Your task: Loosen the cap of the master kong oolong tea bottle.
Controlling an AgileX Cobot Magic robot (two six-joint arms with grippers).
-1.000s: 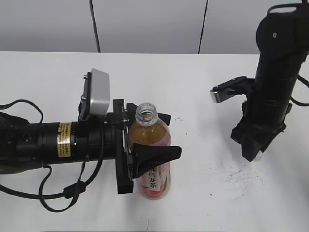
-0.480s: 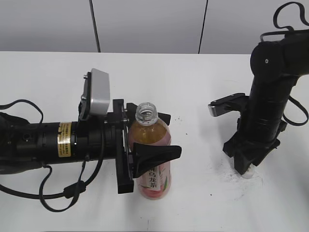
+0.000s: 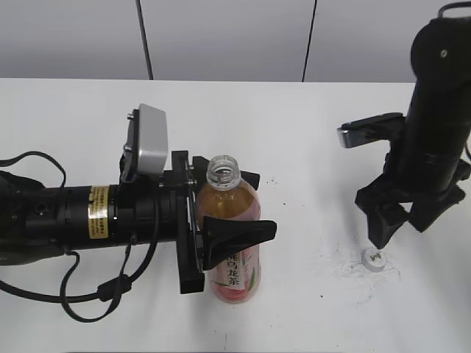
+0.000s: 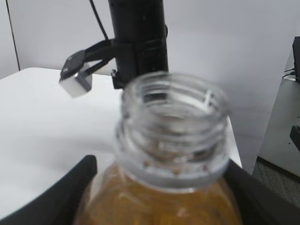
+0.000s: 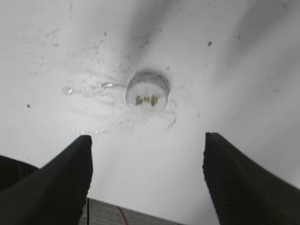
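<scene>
The master kong oolong tea bottle (image 3: 229, 235) stands upright left of centre, amber tea inside, pink-and-white label, its threaded neck (image 4: 174, 126) open with no cap on it. My left gripper (image 3: 221, 213) is shut on the bottle's body, one black finger on each side. The small white cap (image 3: 374, 259) lies flat on the white table at the right, logo up, also plain in the right wrist view as the cap (image 5: 147, 92). My right gripper (image 3: 397, 224) hangs just above the cap, open, with nothing between its fingers (image 5: 70, 168).
The white table (image 3: 294, 132) spreads all round, with scuff marks and droplets (image 5: 89, 89) near the cap. A grey panelled wall (image 3: 221, 37) runs behind. The table's front edge (image 5: 140, 216) shows close under the right gripper.
My right gripper came down to the table, opened and let go of the cap, then rose slightly. The cap now lies on the table. The left arm and bottle have not moved.
</scene>
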